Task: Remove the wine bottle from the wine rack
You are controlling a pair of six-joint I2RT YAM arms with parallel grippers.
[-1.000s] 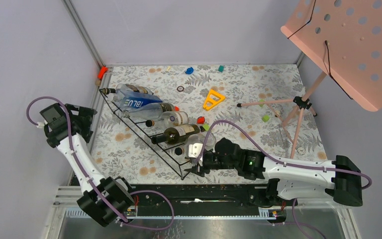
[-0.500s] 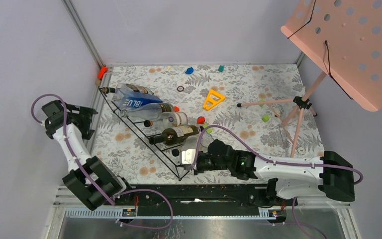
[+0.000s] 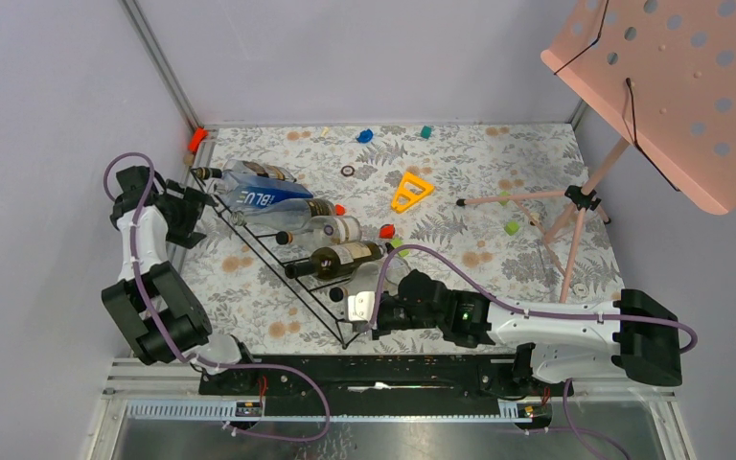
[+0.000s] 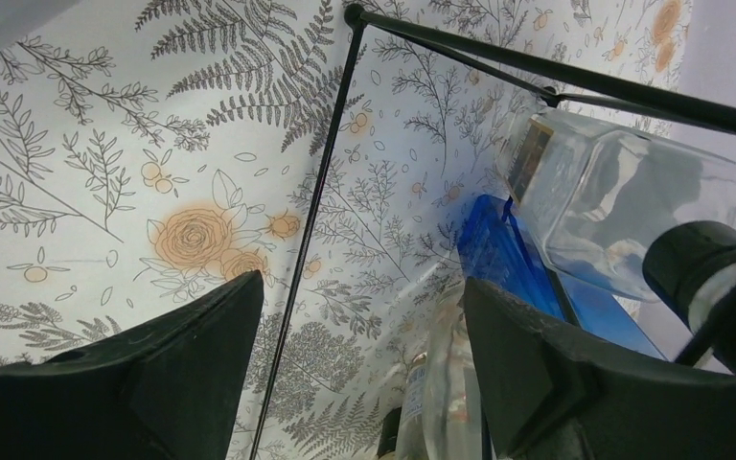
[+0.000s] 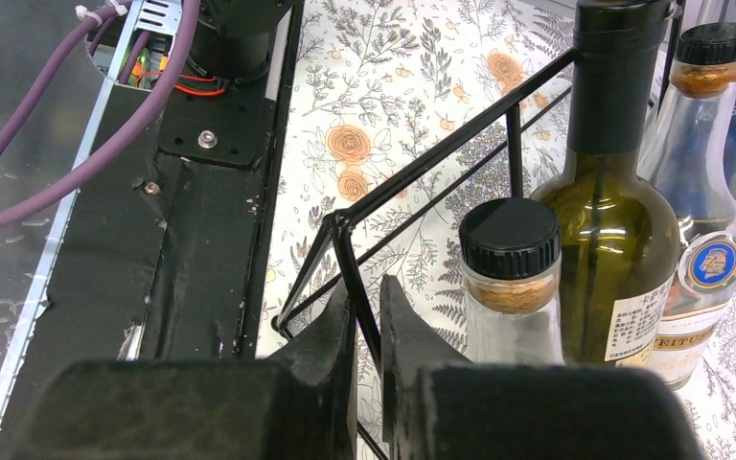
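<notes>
Right claw (image 5: 368, 316) just clamps the wine rack (image 5: 337, 225) wire at 6 o'clock, spread left claw (image 4: 355, 297) swings in at 9 o'clock; rack braced, wine bottle (image 5: 613, 240) untouched

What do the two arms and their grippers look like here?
The left arm and right arm have white links with bulky black joints; a purple cable loops along each. The left gripper and right gripper are matte black with wedge-shaped fingers. A small green light glows on the right arm.
</notes>
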